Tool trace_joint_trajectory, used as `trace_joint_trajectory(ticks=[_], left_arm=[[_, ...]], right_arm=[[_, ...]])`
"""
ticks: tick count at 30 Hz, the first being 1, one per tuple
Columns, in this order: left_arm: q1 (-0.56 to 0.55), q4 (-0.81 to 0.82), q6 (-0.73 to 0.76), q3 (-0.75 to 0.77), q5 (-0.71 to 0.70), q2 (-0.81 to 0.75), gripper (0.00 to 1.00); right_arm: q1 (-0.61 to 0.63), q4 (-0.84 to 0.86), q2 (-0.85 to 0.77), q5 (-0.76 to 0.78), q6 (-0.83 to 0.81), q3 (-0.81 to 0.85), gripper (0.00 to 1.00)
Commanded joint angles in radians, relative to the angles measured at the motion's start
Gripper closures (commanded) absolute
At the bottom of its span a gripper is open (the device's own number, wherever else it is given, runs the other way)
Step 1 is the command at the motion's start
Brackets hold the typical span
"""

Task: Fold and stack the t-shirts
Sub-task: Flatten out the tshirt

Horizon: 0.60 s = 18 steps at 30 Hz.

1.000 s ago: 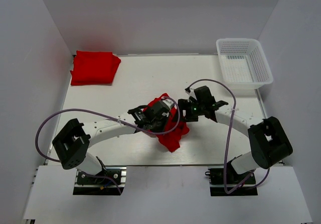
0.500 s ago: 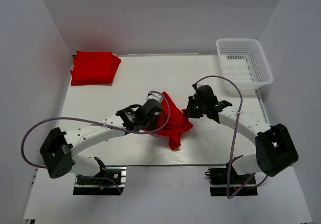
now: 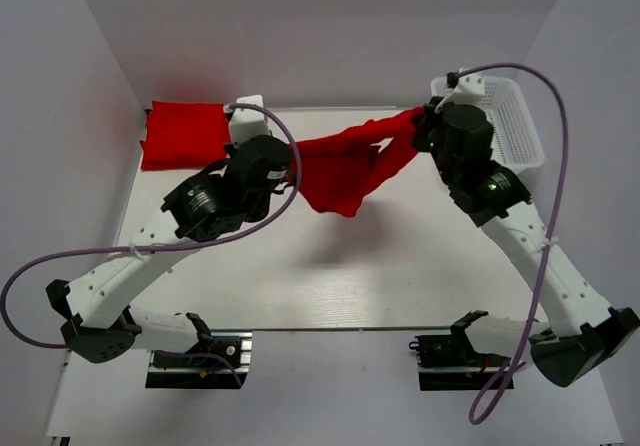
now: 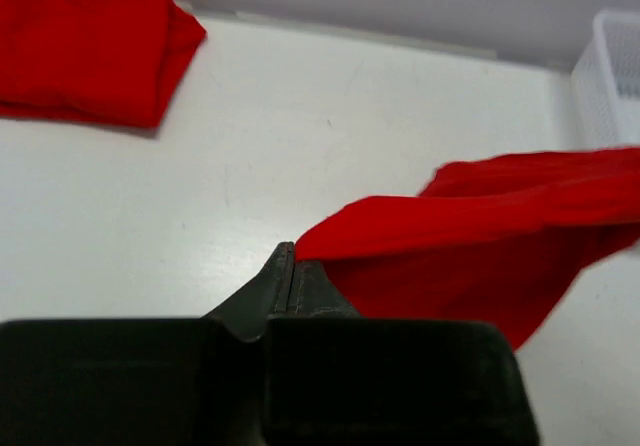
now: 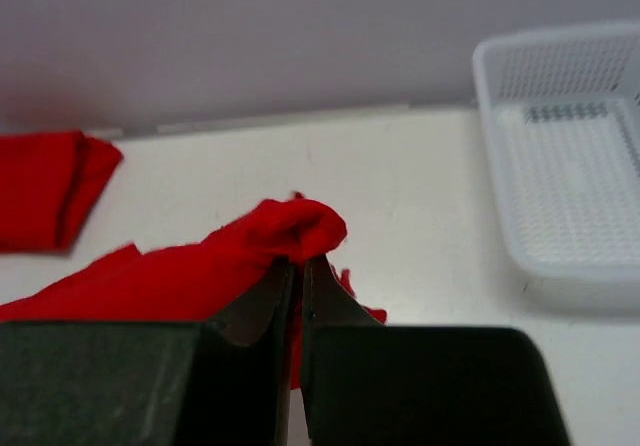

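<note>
White table under both arms. One red t-shirt hangs in the air, strung between the two claws. It sags in the middle, with a loose fold drooping below the line from claw to claw, and from above it looks clear of the surface. A folded t-shirt lies flat beyond the left claw, off to its left and well apart from it. A white mesh basket sits just to the right of the right claw. The left claw is pinched tight on an edge of the hanging shirt, with cloth running out from its tips to the right. The right claw is clamped on a bunched corner that humps over its tips. We judge the step in hand to be opening out the shirt ahead of the first fold. The next move calls for both claws to lower together with the span kept taut, so that the cloth lands flat on the table and not in a heap.
</note>
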Motion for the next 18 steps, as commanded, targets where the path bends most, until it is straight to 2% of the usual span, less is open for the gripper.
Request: trace_joint_trajectory(ticks=[1, 5, 6, 9, 12, 14, 18], left_arm=[[0.007, -0.071, 0.048, 0.068, -0.250, -0.121, 1.00], [0.007, 0.061, 0.159, 0.035, -0.263, -0.238, 1.00], [0.007, 0.140, 0.233, 0.001, -0.243, -0.264, 1.00], [0.007, 0.219, 0.307, -0.039, -0.197, -0.344, 1.00], [0.007, 0.219, 0.328, -0.039, -0.182, -0.332, 1.00], [0.007, 0.160, 0.309, 0.007, -0.182, -0.300, 1.00], [0.007, 0.072, 0.253, 0.102, -0.205, -0.237, 1.00]], right_arm=[[-0.024, 0.024, -0.057, 0.274, -0.129, 0.122, 1.00], [-0.029, 0.058, -0.097, 0.304, -0.215, 0.147, 1.00], [-0.032, 0.056, -0.101, 0.306, -0.225, 0.156, 1.00], [-0.030, 0.053, -0.135, 0.272, -0.249, 0.167, 1.00], [-0.029, -0.013, -0.147, 0.120, -0.251, 0.190, 1.00], [-0.029, -0.050, -0.149, 0.094, -0.235, 0.215, 1.00], [-0.029, -0.061, -0.166, 0.164, -0.243, 0.229, 1.00]])
